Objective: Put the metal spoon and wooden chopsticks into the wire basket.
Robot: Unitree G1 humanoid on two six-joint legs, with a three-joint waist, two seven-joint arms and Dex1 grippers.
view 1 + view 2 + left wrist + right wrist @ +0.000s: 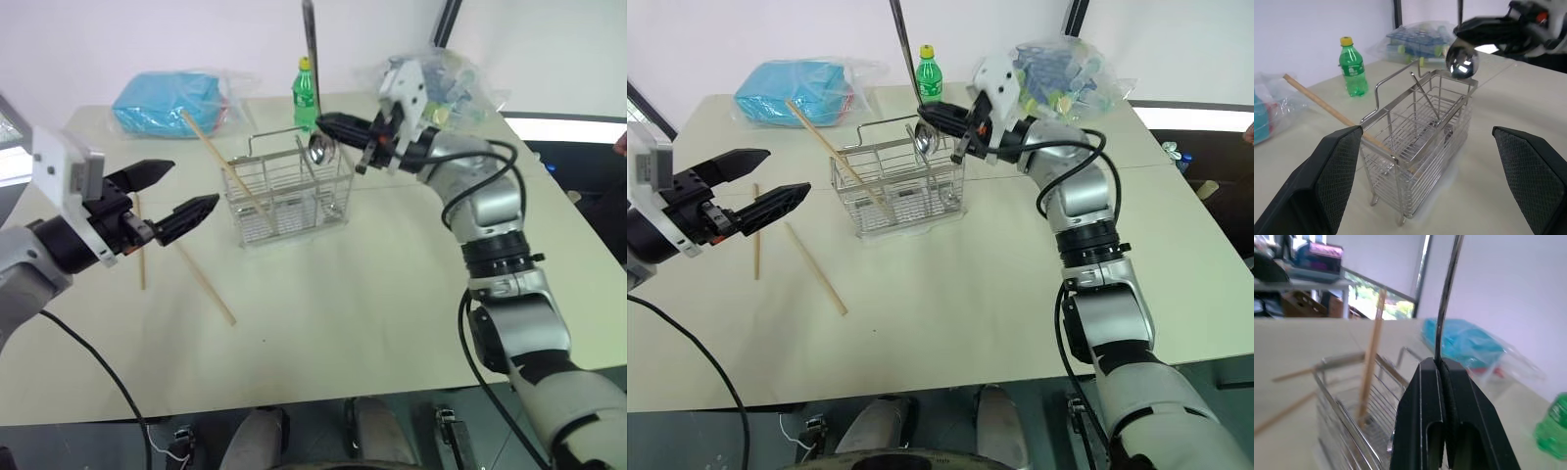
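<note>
Right gripper clamps the spoon by its handle, bowl hanging at the basket's far right rim. One chopstick leans inside the basket; two more lie on the table left of it. Left gripper hovers left, jaws wide, empty.

Head stereo pair looks forward and down over the pale beige counter. Left wrist camera faces the silver wire-grid basket at close range; right wrist camera sits just above it. All views share that basket.
</note>
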